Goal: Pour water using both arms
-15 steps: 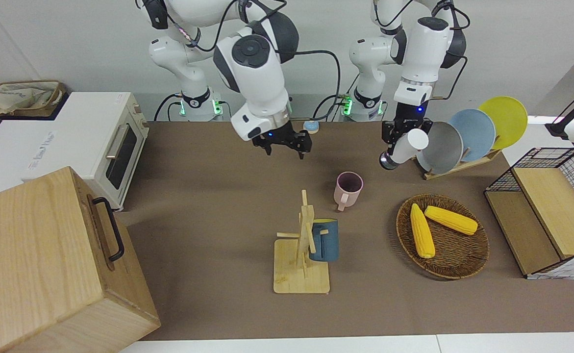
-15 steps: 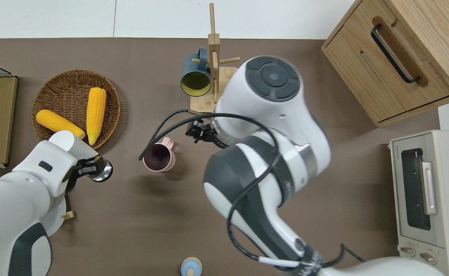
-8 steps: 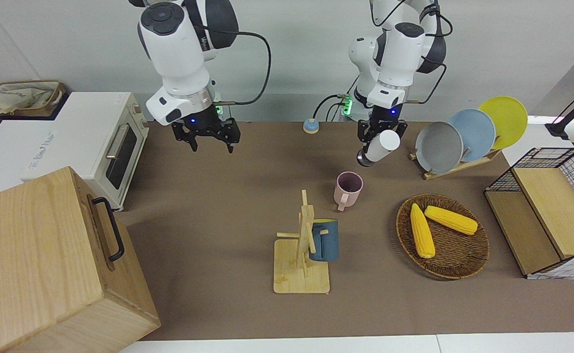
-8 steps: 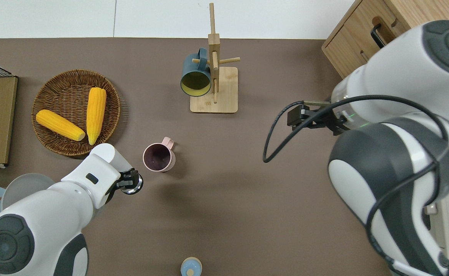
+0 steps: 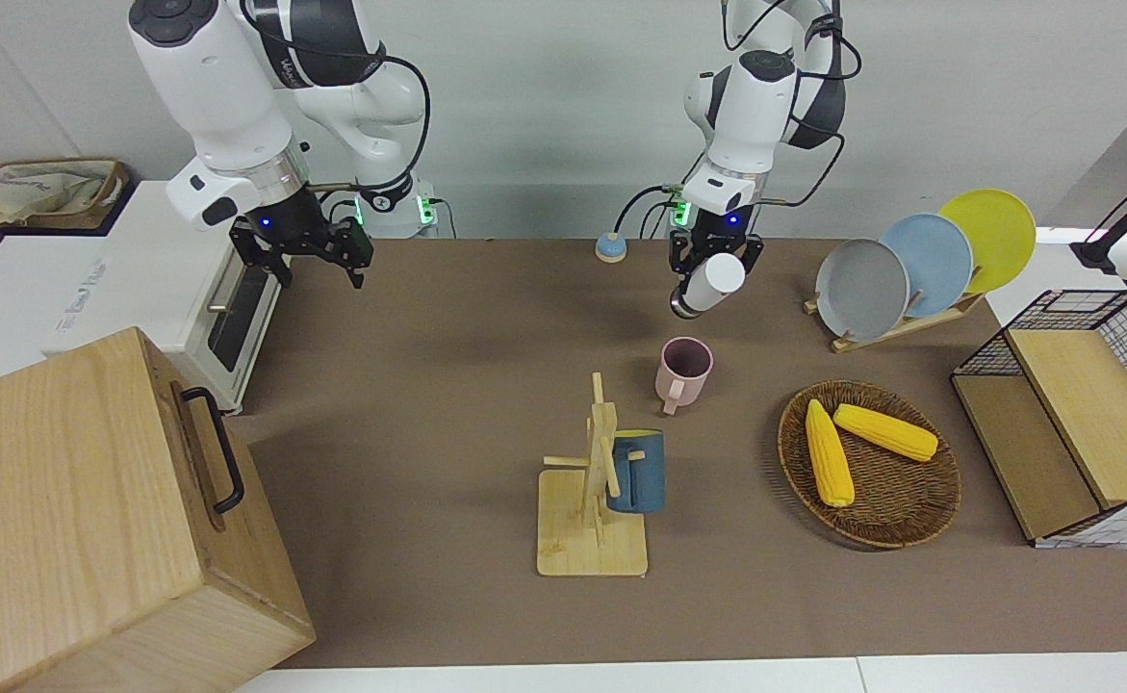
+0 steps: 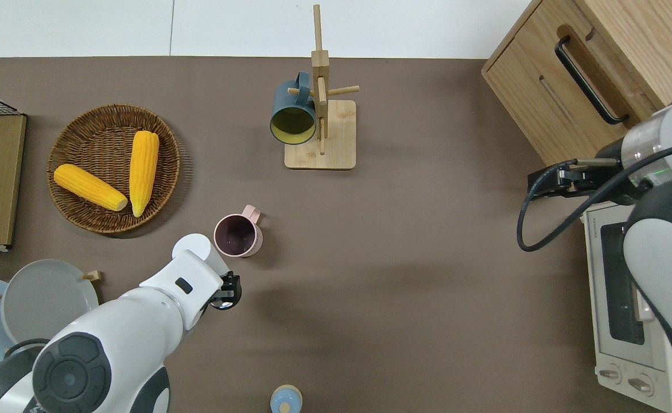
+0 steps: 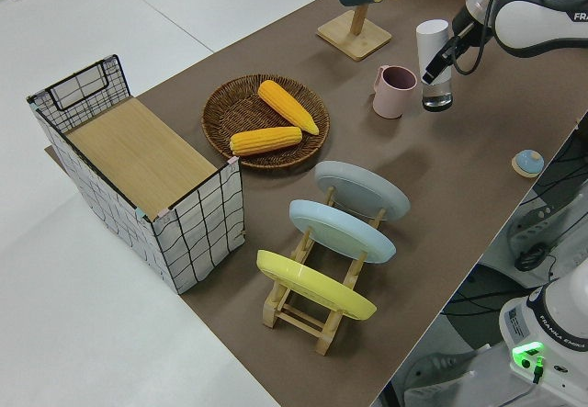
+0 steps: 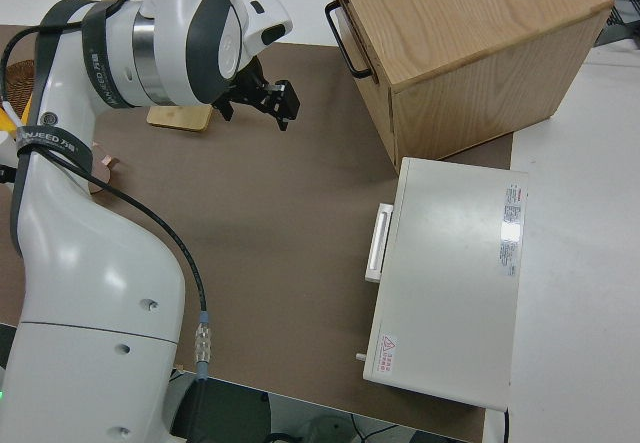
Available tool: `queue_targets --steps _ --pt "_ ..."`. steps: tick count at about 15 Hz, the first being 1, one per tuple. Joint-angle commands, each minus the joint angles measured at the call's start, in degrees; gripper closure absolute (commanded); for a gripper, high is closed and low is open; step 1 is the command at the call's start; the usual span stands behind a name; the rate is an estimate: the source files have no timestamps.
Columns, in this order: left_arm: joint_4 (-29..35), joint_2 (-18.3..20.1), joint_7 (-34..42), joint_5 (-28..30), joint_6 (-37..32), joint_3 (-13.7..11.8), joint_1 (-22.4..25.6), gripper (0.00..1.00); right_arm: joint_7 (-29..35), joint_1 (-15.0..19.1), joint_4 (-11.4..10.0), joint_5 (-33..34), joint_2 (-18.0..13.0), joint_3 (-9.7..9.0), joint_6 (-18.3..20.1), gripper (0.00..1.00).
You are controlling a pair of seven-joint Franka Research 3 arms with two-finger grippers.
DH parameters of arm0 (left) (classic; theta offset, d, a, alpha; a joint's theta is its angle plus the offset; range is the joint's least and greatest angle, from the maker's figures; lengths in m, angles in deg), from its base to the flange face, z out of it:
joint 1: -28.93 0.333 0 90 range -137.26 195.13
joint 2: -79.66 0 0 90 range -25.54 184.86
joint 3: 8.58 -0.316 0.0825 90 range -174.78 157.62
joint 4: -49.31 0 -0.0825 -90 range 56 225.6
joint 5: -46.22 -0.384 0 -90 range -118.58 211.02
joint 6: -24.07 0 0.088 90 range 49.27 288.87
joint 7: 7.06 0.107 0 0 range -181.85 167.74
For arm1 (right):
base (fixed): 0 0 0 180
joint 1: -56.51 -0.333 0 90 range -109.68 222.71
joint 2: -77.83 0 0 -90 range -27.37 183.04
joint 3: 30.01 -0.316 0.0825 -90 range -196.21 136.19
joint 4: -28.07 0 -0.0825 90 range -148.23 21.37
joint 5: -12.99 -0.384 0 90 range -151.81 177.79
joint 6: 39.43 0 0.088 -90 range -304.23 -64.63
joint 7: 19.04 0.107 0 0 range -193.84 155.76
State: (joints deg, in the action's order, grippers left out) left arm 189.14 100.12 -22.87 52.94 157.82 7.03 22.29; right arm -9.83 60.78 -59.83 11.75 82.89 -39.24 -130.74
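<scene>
- Overhead view: the left pincer [image 6: 228, 292] pinches a white bottle [image 6: 198, 248] with a silver end, tilted in the air, just beside the pink mug [image 6: 238, 236] on the brown surface [image 6: 370, 275].
- Both arms are white, jointed, with black cables.
- Right pincer [image 5: 301, 248], fingers spread and holding nothing, hangs near the toaster oven [image 6: 628, 298].

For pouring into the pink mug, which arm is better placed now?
The left. Its gripper holds the white bottle tilted, close beside the pink mug. The right gripper is open, holding nothing, near the toaster oven.
</scene>
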Motion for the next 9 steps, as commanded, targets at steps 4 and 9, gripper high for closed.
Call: queue_targets --steps 4,9 --pt "0.4 0.8 -0.7 0.7 -3.5 0.7 -1.7 1.00 -4.1 1.7 -1.8 1.6 -1.6 -1.14 1.4 0.009" --pt "-3.3 -3.9 -0.5 0.7 -5.6 1.2 -1.7 1.00 -3.8 1.8 -0.5 0.2 -1.5 -1.14 2.5 0.009"
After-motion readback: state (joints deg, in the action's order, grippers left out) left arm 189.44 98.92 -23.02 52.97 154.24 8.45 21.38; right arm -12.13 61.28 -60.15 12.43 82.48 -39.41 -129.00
